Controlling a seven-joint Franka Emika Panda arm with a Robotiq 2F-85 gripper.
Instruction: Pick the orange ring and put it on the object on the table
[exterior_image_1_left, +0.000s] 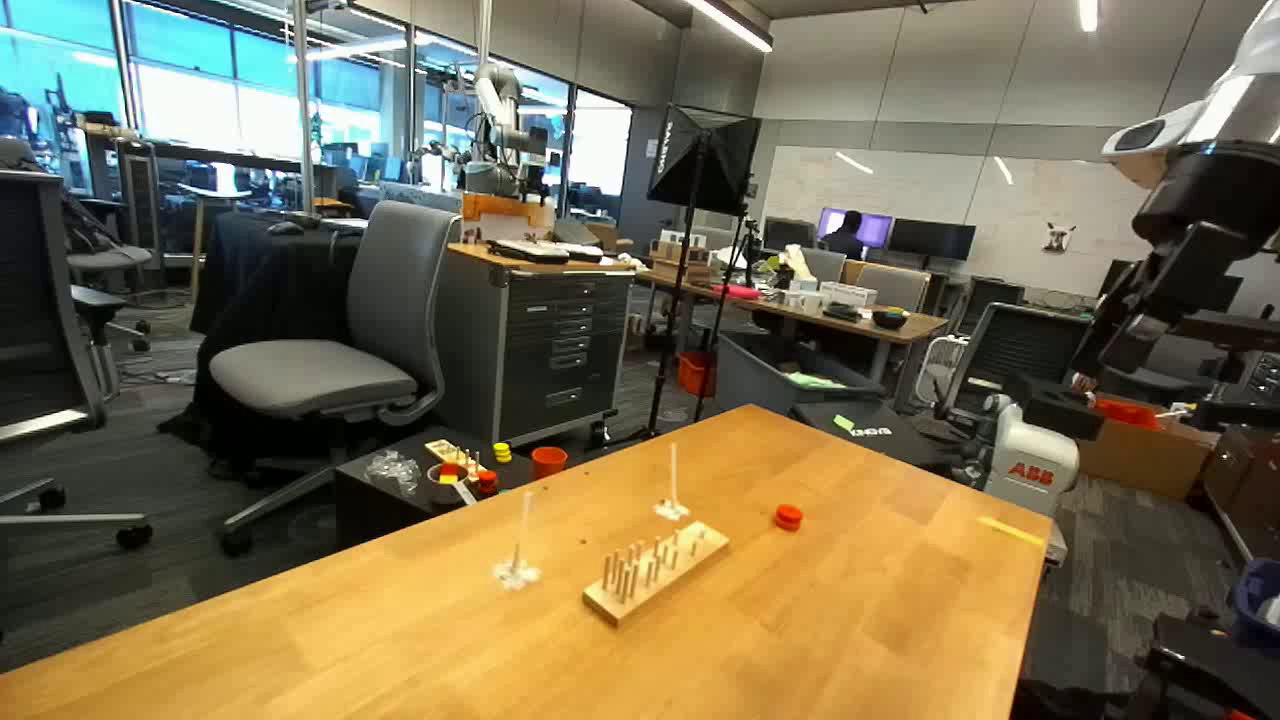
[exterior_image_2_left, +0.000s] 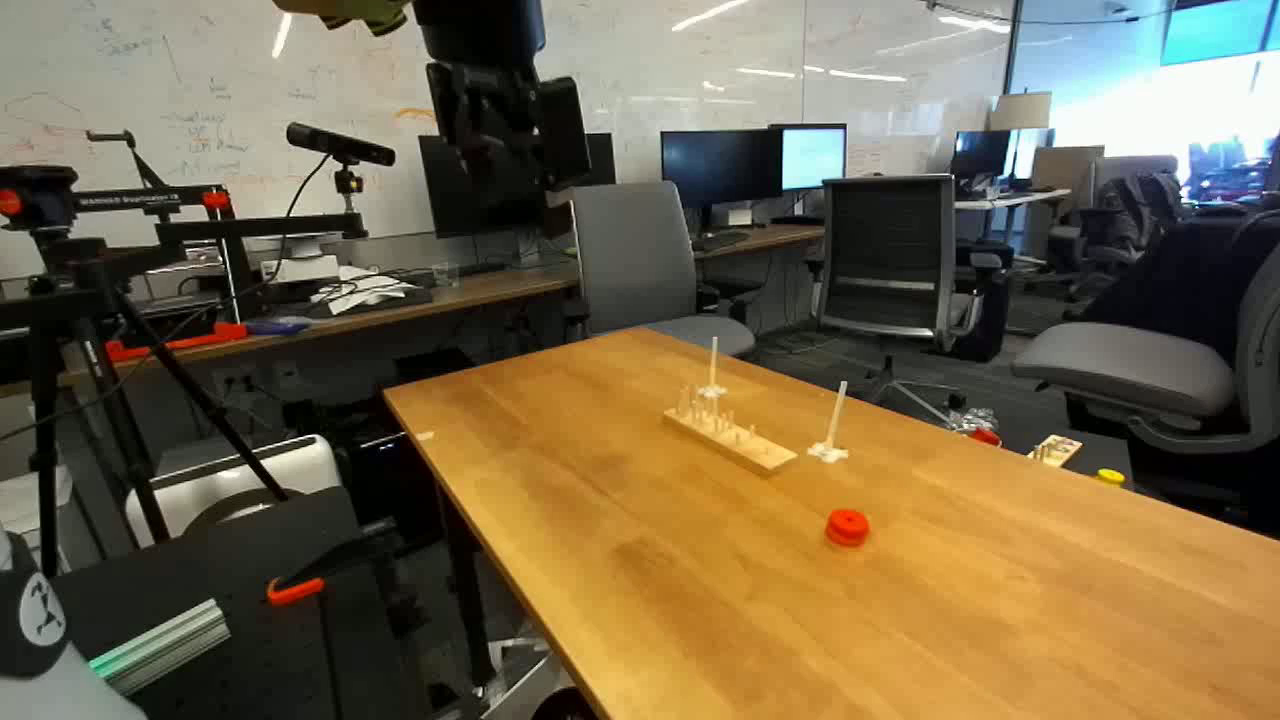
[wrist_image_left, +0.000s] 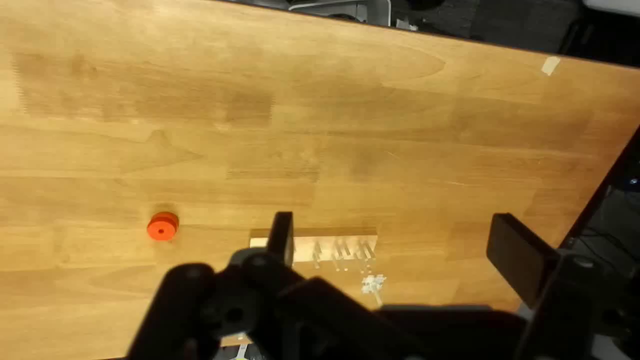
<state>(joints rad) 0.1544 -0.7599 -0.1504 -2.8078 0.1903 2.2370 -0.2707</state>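
Observation:
The orange ring (exterior_image_1_left: 788, 517) lies flat on the wooden table, apart from the board. It is red-orange, looks like two stacked layers, and also shows in an exterior view (exterior_image_2_left: 847, 527). In the wrist view the ring (wrist_image_left: 162, 226) has a small centre hole and lies left of the gripper. The pale wooden board (exterior_image_1_left: 712, 541) with upright pegs shows in both exterior views (exterior_image_2_left: 765, 455). In the wrist view the board (wrist_image_left: 304, 248) is partly hidden behind the left finger. My gripper (wrist_image_left: 397, 240) is open and empty, high above the table; it shows in both exterior views (exterior_image_1_left: 1110, 325) (exterior_image_2_left: 525, 175).
Two thin upright rods (exterior_image_1_left: 522, 535) (exterior_image_1_left: 673, 478) on white feet stand on the table close to the board. A low black box (exterior_image_1_left: 385, 510) beside the table holds another pegged board, an orange cup (exterior_image_1_left: 548, 461) and yellow rings (exterior_image_1_left: 502, 452). Chairs stand around.

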